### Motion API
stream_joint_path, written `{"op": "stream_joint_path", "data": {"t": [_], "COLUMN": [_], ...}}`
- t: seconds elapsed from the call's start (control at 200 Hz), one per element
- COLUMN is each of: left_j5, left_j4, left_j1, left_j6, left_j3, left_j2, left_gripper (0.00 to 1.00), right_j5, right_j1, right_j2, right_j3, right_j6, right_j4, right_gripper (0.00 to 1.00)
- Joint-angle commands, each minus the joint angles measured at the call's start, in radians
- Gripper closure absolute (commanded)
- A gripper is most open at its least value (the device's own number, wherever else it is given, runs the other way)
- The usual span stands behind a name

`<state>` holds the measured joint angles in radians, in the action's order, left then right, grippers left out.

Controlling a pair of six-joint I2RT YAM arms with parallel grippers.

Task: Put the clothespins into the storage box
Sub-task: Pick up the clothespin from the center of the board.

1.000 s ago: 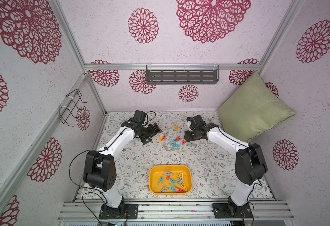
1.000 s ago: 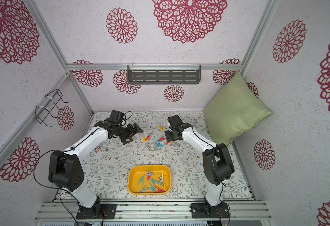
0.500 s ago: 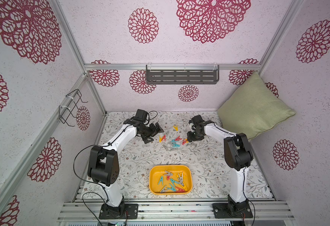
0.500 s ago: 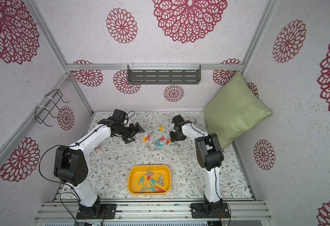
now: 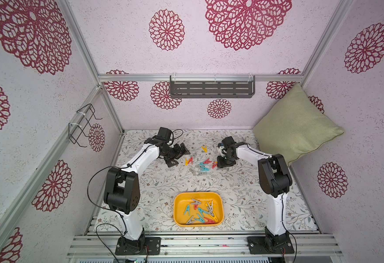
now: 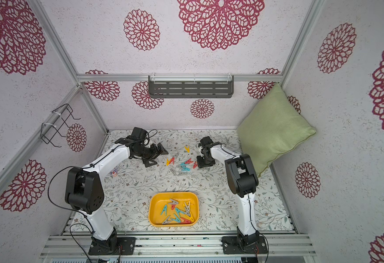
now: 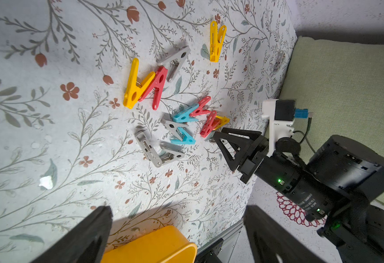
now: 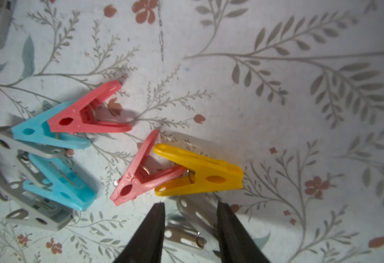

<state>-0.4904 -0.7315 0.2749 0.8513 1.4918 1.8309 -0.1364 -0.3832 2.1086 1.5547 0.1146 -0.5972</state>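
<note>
In both top views, the box (image 5: 175, 209) is seen at the front of the table (image 5: 159, 182), with many pegs (image 5: 200, 211) inside. A pile (image 5: 201, 165) of more is found farther back, between the left and right jaws. In the left wrist view, the left jaws are spread wide and nothing is held. In the right wrist view, the right jaws are set on either side of a grey peg (image 8: 193, 216), just beside a yellow peg (image 8: 200, 175). Whether it is pinched cannot be told.
</note>
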Motion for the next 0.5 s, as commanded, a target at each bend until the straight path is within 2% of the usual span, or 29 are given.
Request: {"op": "stream_joint_path", "data": {"t": [0.0,0.265,0.495], "left_j5": [-0.011,0.0,0.019], "left_j4": [-0.005,0.007,0.019], "left_j1": [-0.009,-0.008,-0.008], "left_j6": [-0.02,-0.016,-0.004], "left_j3": [0.003,-0.041,-0.108], "left_j2": [-0.012,-0.057,-0.129], "left_gripper": [0.02,0.02,0.02], "right_j5": [-0.011,0.0,-0.029], "right_j1": [0.004,0.004,-0.009], "right_j2": [-0.013,-0.05,-0.153], "right_j3": [-0.016,-0.056,-0.077], "right_j6": [0.0,0.023,0.052], "right_j4": [-0.004,0.008,0.007], "right_gripper": [0.62,0.83,0.94]}}
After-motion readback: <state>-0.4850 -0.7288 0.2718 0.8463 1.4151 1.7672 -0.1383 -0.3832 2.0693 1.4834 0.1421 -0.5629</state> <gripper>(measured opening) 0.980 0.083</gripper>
